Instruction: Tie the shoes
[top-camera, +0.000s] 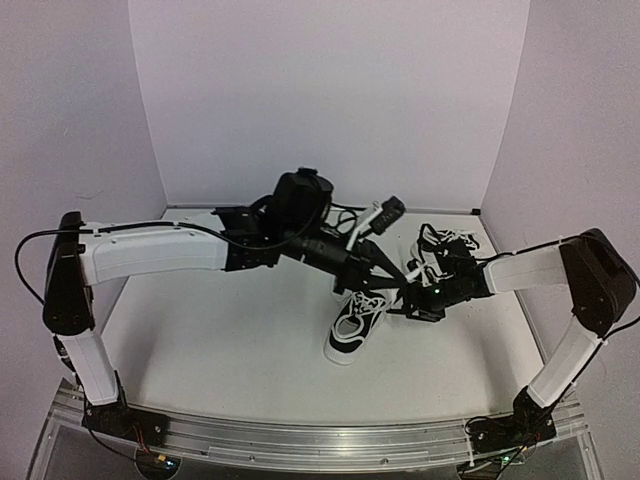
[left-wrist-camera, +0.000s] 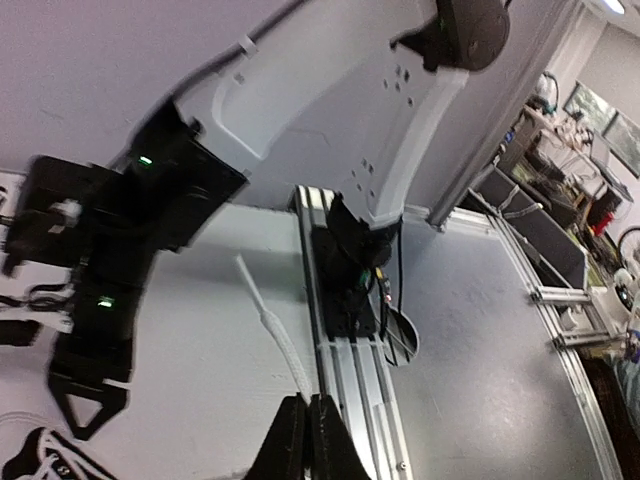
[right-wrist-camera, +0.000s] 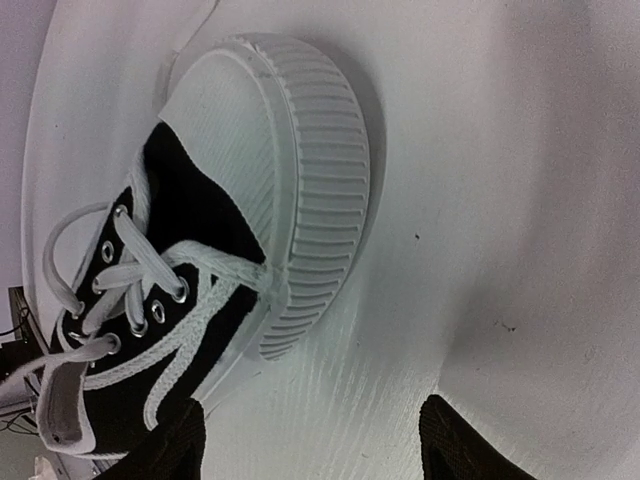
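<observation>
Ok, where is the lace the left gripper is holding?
Left wrist view: the lace rises from the shut left gripper, bottom centre. From above, that is right of centre, just beyond the near shoe.

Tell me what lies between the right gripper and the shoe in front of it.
Only bare white table, seen in the right wrist view, between the open right gripper and the ribbed sole of the shoe.

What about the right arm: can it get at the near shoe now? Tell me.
Probably yes. The right gripper is open beside the near shoe, with only bare table between. The left gripper, shut on a lace, crowds close.
</observation>
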